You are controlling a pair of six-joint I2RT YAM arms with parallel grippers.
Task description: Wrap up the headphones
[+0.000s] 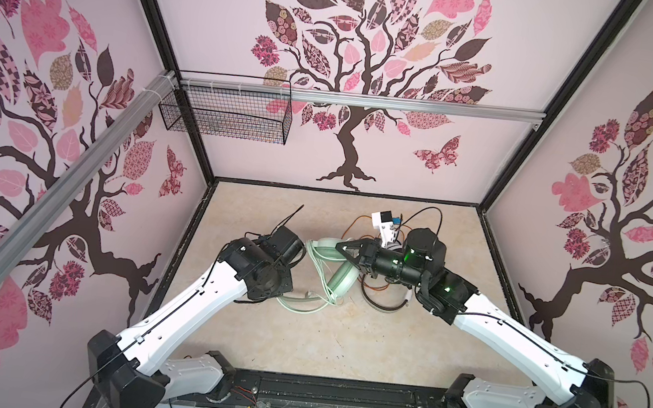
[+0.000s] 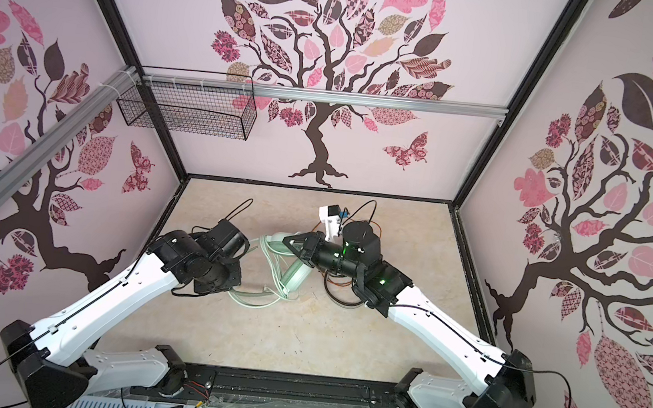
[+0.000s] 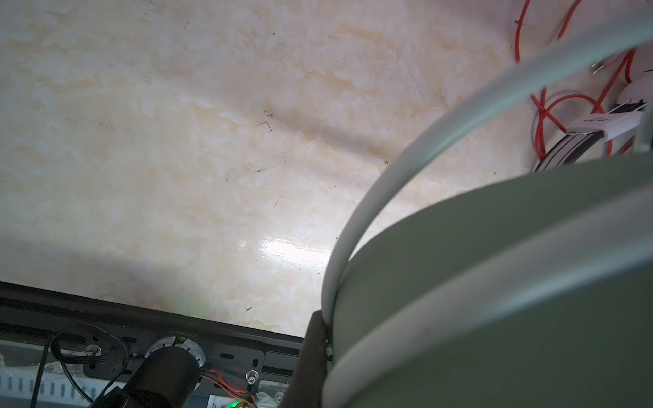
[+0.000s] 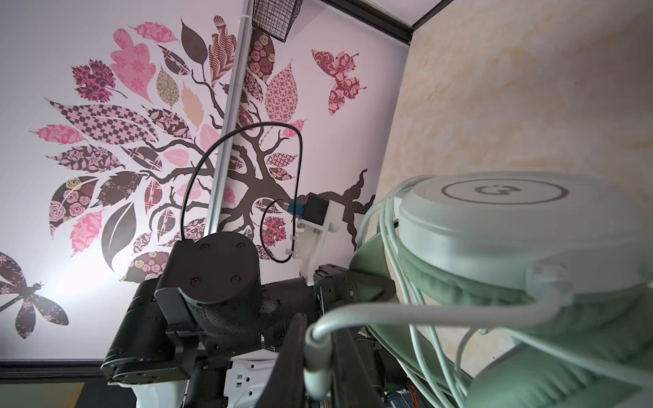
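Mint-green headphones (image 4: 494, 229): left hand (image 3: 323, 339) seemingly clamps their headband (image 3: 494, 282), right hand (image 4: 318, 356) pinches the pale cord (image 4: 424, 311).

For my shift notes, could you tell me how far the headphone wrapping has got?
Done: several loops of the pale cord lie round the mint-green over-ear headphones. In hand: the right gripper pinches that cord; the shut left gripper touches their headband. Left: the orange-red cord of the white headphones sprawls loose.

- Pale mint-green round plastic ear cup (image 4: 501, 226): a grey ringed emblem (image 4: 498, 190) on its outer face, with a centre mark that is possibly a "G"; no words.
- White plastic slider piece (image 3: 607, 124), near the mint-green headband (image 3: 494, 282): short dark print, too small to read.
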